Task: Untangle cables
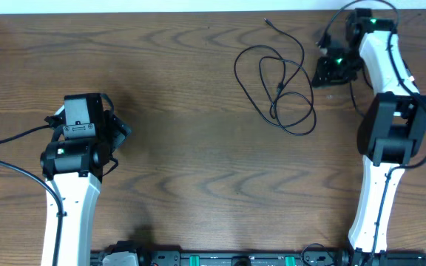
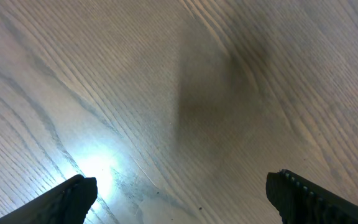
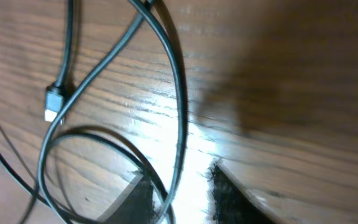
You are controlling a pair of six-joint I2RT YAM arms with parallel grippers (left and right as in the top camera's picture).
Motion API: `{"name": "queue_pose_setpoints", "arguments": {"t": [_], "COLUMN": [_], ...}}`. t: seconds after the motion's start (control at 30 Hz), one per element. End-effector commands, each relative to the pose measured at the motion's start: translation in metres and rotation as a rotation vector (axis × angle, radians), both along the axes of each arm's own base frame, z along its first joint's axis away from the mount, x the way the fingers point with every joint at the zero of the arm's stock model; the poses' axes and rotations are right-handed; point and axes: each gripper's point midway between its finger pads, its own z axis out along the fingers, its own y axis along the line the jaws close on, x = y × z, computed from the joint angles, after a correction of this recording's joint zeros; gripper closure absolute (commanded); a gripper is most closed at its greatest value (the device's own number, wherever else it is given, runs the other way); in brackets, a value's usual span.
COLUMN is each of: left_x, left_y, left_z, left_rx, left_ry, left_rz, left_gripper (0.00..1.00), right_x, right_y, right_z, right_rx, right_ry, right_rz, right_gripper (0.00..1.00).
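- Right wrist view: a thin, round black cable (image 3: 181, 112) loops over the glossy wood-grain table (image 3: 291, 74).
- One strand runs lengthwise into the narrow gap of the right gripper (image 3: 185, 199). The jaws are slightly apart and not clamping it.
- A small squared plug (image 3: 53, 102) lies left of those jaws.
- Left gripper (image 2: 179, 193): jaws spread wide over bare wood, well apart from the cable.
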Motion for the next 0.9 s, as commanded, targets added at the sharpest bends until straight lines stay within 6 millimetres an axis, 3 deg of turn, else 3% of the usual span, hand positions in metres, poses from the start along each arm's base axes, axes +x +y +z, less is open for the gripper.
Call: {"name": "queue_pose_setpoints", "arguments": {"t": [0.0, 0.17, 0.3, 0.43, 0.57, 0.87], "left_x": [0.002, 0.002, 0.002, 0.002, 0.002, 0.002], "left_y": [0.004, 0.004, 0.004, 0.004, 0.004, 0.004], "left_z": [0.004, 0.004, 0.004, 0.004, 0.004, 0.004], "left_rx": [0.008, 0.008, 0.008, 0.008, 0.008, 0.008], "left_ry": [-0.008, -0.008, -0.008, -0.008, -0.008, -0.008], "left_rz": [0.019, 0.019, 0.019, 0.019, 0.019, 0.019], "left_gripper": [0.06, 0.06, 0.06, 0.06, 0.06, 0.06], "right_x": [0.015, 0.018, 0.011, -0.002, -0.009, 0.003], "right_y": [-0.014, -0.046, -0.049, -0.051, -0.066, -0.137], "right_z": [0.043, 0.025, 0.011, -0.006, -0.02, -0.048], "right_rx": [-0.073, -0.249, -0.273, -0.276, -0.305, -0.476], "right_ry": [-0.122, -0.1, -0.067, -0.025, -0.004, -0.091], "right_rz": [-0.009, -0.097, -0.092, -0.045, -0.057, -0.143], "right_gripper": [0.65, 0.71, 0.88, 0.98, 0.99, 0.99]}}
